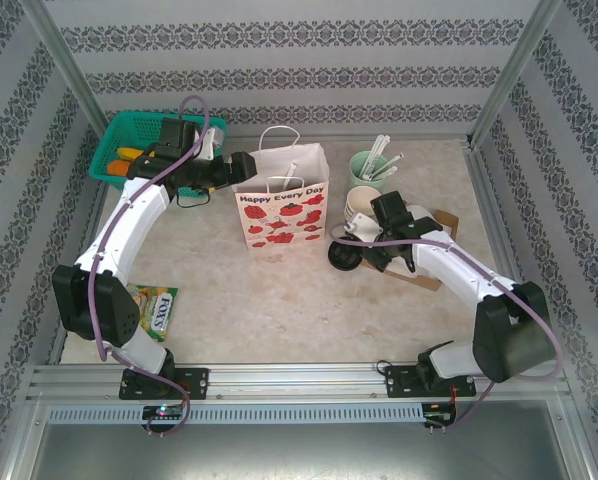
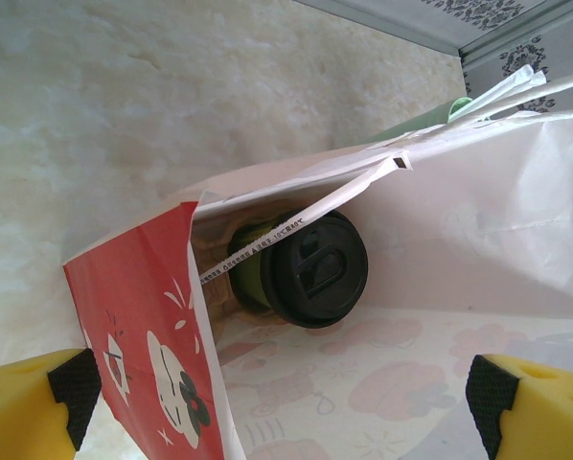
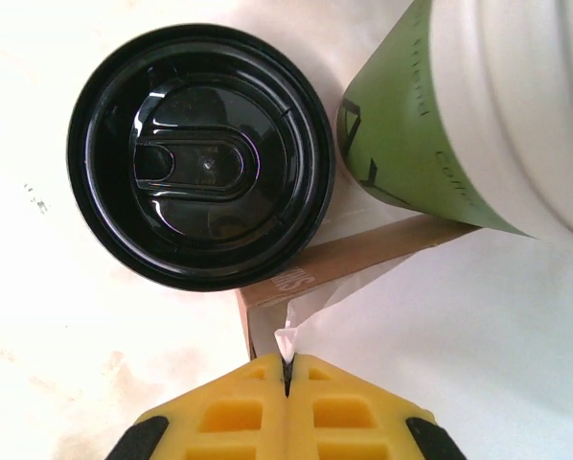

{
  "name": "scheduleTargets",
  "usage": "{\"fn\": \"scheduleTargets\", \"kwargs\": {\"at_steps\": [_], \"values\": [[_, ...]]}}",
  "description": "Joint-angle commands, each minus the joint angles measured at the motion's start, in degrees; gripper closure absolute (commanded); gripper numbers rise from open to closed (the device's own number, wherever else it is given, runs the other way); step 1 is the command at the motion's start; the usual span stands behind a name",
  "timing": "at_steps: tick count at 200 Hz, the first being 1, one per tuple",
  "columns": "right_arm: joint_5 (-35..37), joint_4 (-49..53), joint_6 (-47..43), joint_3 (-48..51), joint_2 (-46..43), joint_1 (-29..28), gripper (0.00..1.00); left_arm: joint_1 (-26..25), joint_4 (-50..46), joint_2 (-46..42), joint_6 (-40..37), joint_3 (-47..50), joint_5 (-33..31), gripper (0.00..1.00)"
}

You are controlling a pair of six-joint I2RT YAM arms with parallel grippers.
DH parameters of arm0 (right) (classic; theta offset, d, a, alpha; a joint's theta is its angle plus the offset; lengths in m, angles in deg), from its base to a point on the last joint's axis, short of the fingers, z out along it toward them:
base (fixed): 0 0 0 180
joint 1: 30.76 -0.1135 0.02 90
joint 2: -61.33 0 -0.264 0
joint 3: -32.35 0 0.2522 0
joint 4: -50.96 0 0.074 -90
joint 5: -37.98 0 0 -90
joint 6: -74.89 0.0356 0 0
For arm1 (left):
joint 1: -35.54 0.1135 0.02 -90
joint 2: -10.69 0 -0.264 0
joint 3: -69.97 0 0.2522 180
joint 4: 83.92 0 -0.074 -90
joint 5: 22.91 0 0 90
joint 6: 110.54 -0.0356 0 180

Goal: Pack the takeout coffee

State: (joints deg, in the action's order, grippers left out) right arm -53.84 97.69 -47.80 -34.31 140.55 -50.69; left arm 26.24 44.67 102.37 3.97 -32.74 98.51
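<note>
The takeout coffee [image 2: 306,270], a dark-green cup with a black lid, sits inside the white paper bag [image 1: 282,208], lid toward the left wrist camera. A paper-wrapped straw [image 2: 306,216] slants across the bag's mouth above it. My left gripper [image 2: 285,388] is open over the bag's mouth, at the bag's upper left edge [image 1: 245,166] in the top view. My right gripper [image 3: 288,369] is shut, pinching a corner of a white napkin [image 3: 440,335] that lies in a brown cardboard sleeve [image 3: 363,254]. Just beyond it a second round black lid [image 3: 200,153] rests on the table [image 1: 344,257]; what is under it is hidden.
A nested stack of cream-and-green cups [image 1: 362,204] stands next to the right gripper [image 1: 371,252], with a mint cup of white utensils [image 1: 371,164] behind it. A green basket [image 1: 139,140] is at the back left. A FOXS candy packet [image 1: 155,308] lies near the left arm's base.
</note>
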Motion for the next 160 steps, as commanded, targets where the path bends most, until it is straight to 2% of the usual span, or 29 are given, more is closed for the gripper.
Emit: {"fn": "scheduleTargets", "kwargs": {"at_steps": [1,56,89,109,138,160], "values": [[-2.89,1.44,1.48,-0.53,-1.95,1.06,1.0,0.34,1.05,-0.4,0.56,-0.2,0.32,0.0],[-7.94,2.17,3.68,-0.83,-3.42,3.5,1.0,0.34,1.19,-0.36,0.54,-0.24,0.44,0.0],[-13.9,4.86,4.76,-1.89,-2.09,4.98,0.92,0.39,1.27,-0.27,0.54,-0.05,0.57,0.0],[-16.56,5.87,6.1,-2.78,-1.02,5.31,1.0,0.34,1.18,-0.36,0.45,-0.08,0.58,0.0],[-21.54,7.97,6.26,-3.8,0.51,5.01,1.0,0.38,0.85,-0.61,0.18,-0.15,0.41,0.0],[-20.36,8.5,6.28,-3.73,1.72,4.46,0.99,0.41,0.82,-0.64,0.17,0.08,0.4,0.0]]}}
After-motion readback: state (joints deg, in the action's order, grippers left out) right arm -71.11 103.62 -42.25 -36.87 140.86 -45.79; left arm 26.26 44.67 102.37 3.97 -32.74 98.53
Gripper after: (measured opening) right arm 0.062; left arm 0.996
